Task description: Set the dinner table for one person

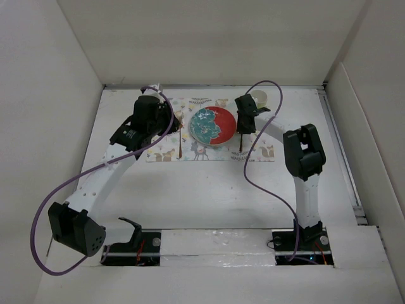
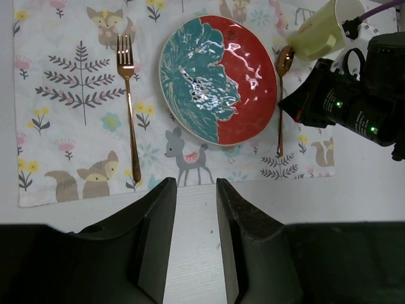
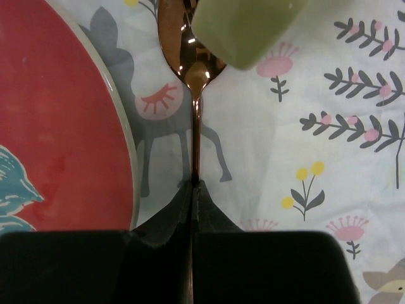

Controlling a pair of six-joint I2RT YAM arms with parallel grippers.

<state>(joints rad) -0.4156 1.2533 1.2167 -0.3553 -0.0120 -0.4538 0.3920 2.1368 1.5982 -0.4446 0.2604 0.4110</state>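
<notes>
The white dinner table (image 1: 209,196) runs back from the near edge, with a patterned placemat (image 2: 69,145) toward its far edge. The left gripper (image 2: 196,183) hangs high over the mat's left end, jaws parted, holding nothing. The right gripper (image 3: 192,187) is clamped on the copper spoon (image 3: 195,126) beside the plate (image 2: 218,79). A fork (image 2: 130,114) lies on the plate's other side, and a green mug (image 2: 319,31) sits farthest back.

Overhead, 2 wrist cams; plate (image 1: 213,125) shared
</notes>
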